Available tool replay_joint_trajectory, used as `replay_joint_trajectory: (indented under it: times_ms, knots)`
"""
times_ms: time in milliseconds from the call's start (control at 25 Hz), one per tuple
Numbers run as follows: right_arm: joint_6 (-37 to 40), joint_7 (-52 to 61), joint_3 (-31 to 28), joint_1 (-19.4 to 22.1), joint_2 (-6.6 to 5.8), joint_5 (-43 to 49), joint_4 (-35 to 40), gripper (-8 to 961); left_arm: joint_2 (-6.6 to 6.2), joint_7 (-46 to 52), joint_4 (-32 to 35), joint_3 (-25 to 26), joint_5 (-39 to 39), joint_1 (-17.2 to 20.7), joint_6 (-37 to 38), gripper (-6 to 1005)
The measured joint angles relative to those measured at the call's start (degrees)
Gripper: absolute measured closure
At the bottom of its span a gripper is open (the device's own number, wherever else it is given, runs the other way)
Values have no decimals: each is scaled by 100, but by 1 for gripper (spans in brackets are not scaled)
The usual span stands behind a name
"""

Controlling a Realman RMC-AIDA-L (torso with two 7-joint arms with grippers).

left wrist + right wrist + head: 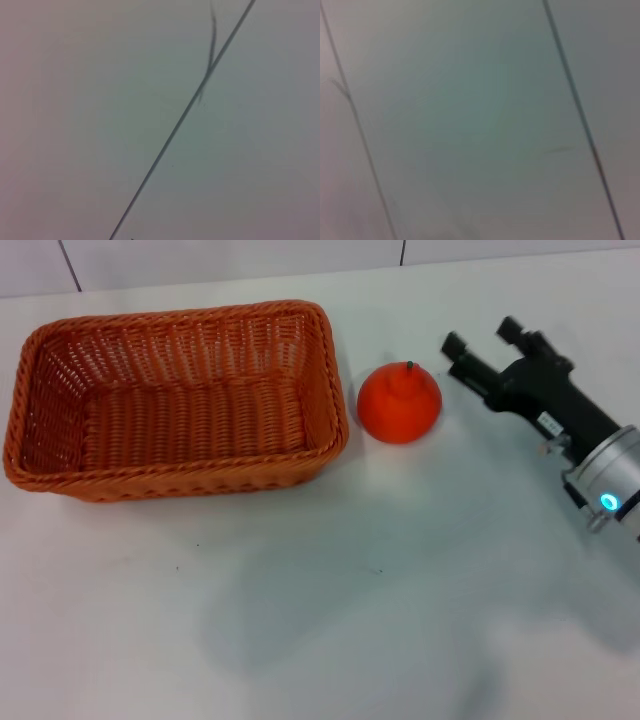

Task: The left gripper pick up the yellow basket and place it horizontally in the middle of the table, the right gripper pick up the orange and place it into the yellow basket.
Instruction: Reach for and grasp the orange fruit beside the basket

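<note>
The yellow basket [175,400], an orange-brown woven wicker basket, stands upright and empty at the left and middle of the table in the head view. The orange [399,403] sits on the table just to the right of the basket, apart from it. My right gripper [484,340] is open and empty, to the right of the orange with a gap between them, its prongs pointing to the far left. My left gripper is out of view. Both wrist views show only bare surface with thin dark seam lines.
The white table [320,620] runs on toward me in front of the basket and the orange. A wall with panel seams [403,252] lies along the far edge.
</note>
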State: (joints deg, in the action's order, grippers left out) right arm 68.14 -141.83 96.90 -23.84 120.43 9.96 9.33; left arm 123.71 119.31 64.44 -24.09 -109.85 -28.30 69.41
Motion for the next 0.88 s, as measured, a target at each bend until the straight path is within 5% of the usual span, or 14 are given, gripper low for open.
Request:
replay_joint_trajectory:
  times_ms: [880]
  knots:
    - [-852,396,144,-320,4,488,8,8,9,-316,-311,-284,97,30,27,103]
